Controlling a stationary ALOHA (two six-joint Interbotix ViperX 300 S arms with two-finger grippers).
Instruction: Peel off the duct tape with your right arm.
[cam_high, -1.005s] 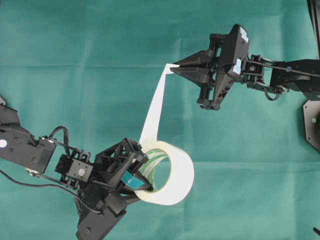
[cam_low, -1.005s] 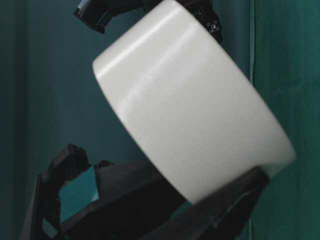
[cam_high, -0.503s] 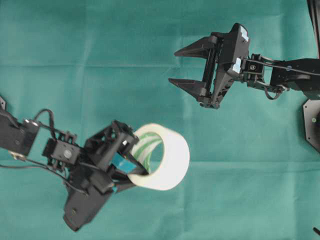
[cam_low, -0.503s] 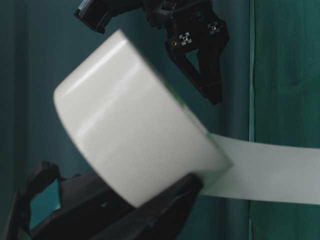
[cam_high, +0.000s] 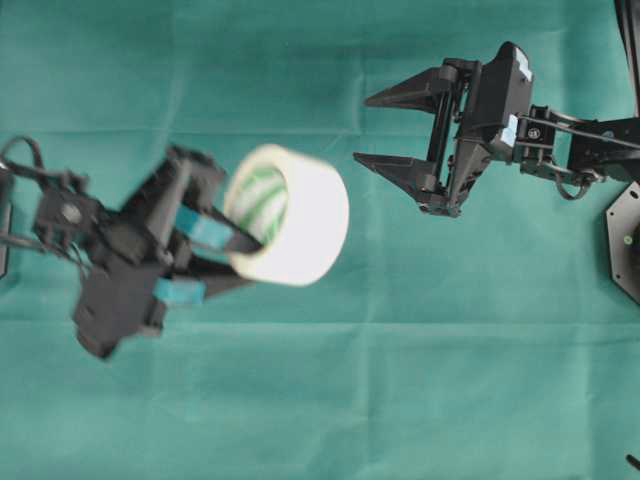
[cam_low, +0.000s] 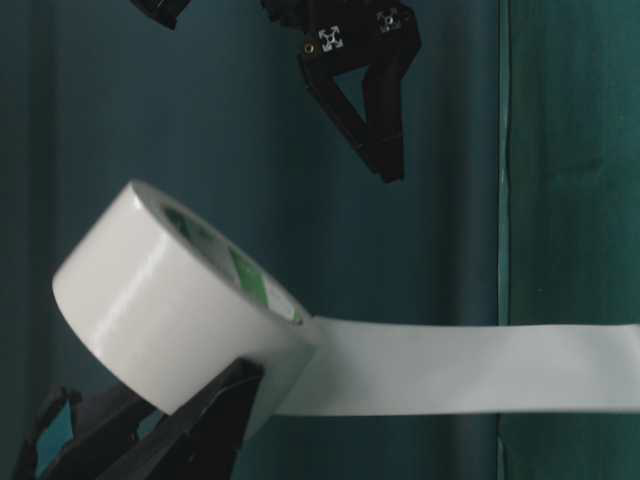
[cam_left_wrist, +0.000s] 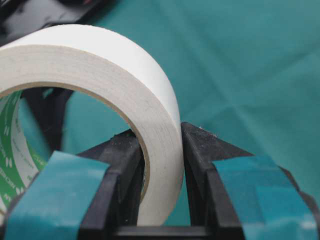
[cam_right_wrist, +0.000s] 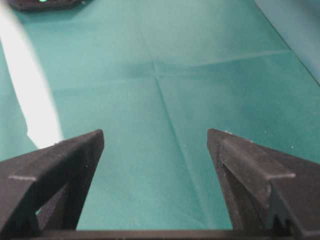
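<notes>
Overhead view: left gripper (cam_high: 215, 250) clamps the duct tape (cam_high: 288, 214) left of centre, holding it clear of the green cloth (cam_high: 400, 380), likely as an anchor so the other arm can pull against it. Left wrist view confirms the pinch: 2 fingers (cam_left_wrist: 125, 165), 1 inside the ring and 1 outside, squeeze the roll wall. Right gripper (cam_high: 380, 128) sits at upper right, jaws spread wide, holding nothing, well apart from the roll. Table-level view shows a loose strip (cam_low: 470, 368) running from the roll out past the right edge of frame, unsupported by either gripper; right wrist view catches a blurred white band at upper left beside its left finger, not between the jaws. Versus 1.0 s ago: the right gripper then pinched the strip end taut above the roll; it has since let go and backed off to the right, while the left arm has carried the roll from bottom centre up and left. Judgement: pull stroke done, strip released.
</notes>
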